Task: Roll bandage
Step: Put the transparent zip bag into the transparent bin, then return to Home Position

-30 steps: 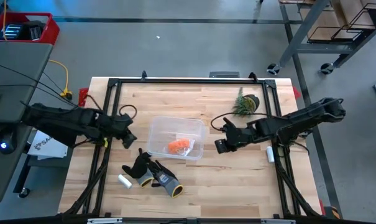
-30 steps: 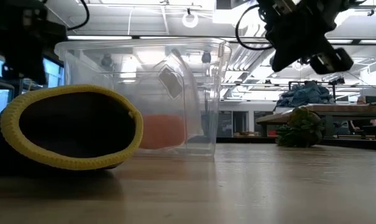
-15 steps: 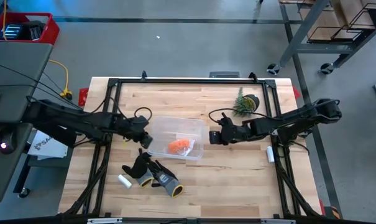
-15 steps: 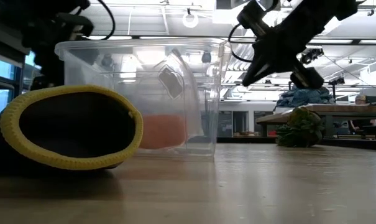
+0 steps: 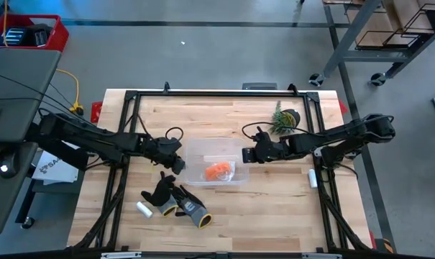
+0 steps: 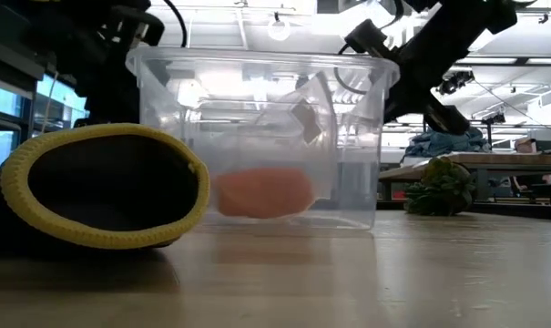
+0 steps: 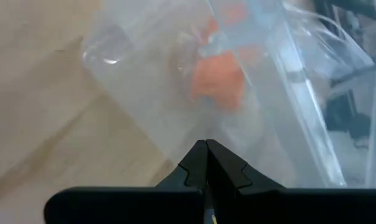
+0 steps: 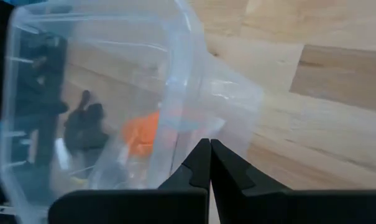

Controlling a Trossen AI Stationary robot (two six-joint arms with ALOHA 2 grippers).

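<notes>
- Your left end effector point(image 5: 175, 152) is sitting with its fingers fully together, holding nothing, pressed to the left wall of the clear plastic rectangular bin point(image 5: 194, 146); its arm is reaching in low and nearly level from the left edge of the light wooden tabletop point(image 5: 275, 208).
- Near you, the black, grey and yellow gloves point(image 5: 180, 201) and a small white cylinder point(image 5: 143, 209) are lying clear of the work.
- The bright orange fabric bandage point(image 5: 218, 171) is lying bunched inside the bin.
- Your right end effector point(image 5: 248, 154) is likewise pinched tight and empty at the bin's right wall, its arm stretching in low from the right.
- You are sliding the bin to the right; press evenly from both sides so it is not tipping.
</notes>
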